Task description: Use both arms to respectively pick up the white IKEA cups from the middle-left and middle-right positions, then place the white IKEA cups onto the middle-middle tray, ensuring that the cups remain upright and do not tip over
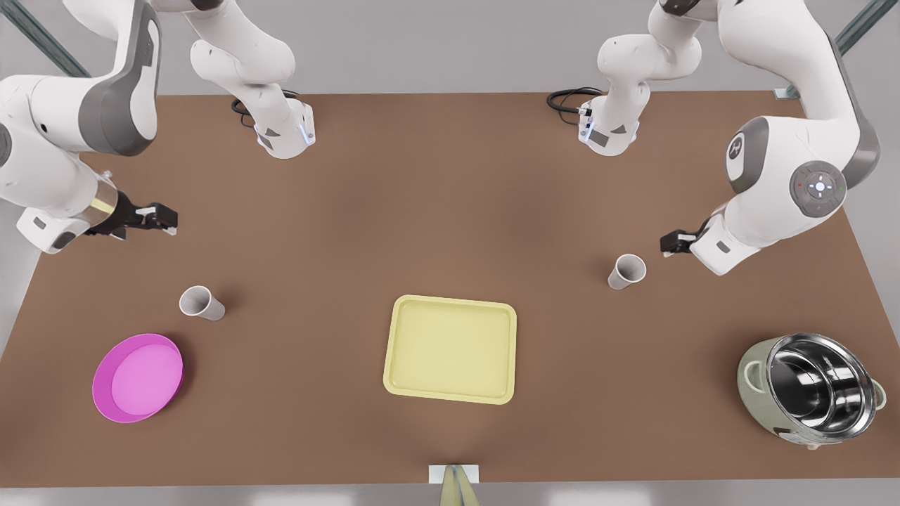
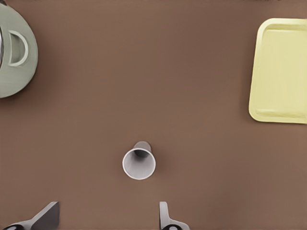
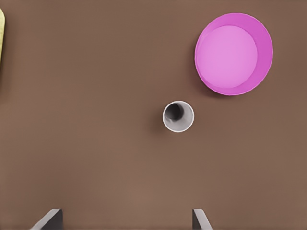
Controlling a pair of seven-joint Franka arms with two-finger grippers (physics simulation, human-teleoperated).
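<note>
Two white cups stand upright on the brown table. One cup [image 1: 626, 271] [image 2: 139, 163] is at the front view's right, and my left gripper [image 1: 671, 244] [image 2: 105, 221] hovers open just behind it, apart from it. The other cup [image 1: 202, 303] [image 3: 178, 116] is at the front view's left. My right gripper [image 1: 165, 218] [image 3: 125, 221] hangs open behind and above that cup, holding nothing. The pale yellow tray [image 1: 450, 349] [image 2: 280, 72] lies bare between the cups, toward the front edge; a sliver of the tray [image 3: 1, 33] edges the right wrist view.
A magenta-pink bowl [image 1: 138, 377] [image 3: 233, 53] sits close to the cup at the front view's left. A green pot with a steel inside [image 1: 808, 386] [image 2: 14, 55] stands at the front right corner. The two arm bases [image 1: 285, 133] [image 1: 608, 130] are at the back.
</note>
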